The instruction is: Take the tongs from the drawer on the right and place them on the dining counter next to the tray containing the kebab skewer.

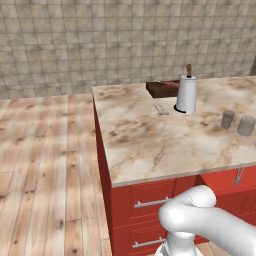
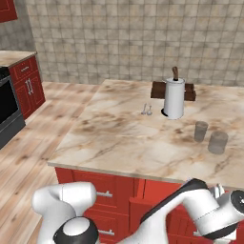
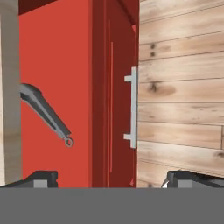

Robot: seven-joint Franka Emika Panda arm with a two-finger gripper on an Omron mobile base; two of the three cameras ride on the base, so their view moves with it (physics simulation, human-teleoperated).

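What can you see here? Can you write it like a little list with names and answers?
Pincer: open, hanging over the open drawer
Drawer: pulled out, red inside, silver handle on its front
Tongs: dark grey, lying in the drawer, not yet gripped
Dining counter: marble top, red base
Tray: dark brown, at the far edge, behind the paper towel roll
Kebab skewer: too small to make out
Small silver utensil: on the counter
Two grey cups: near the right side
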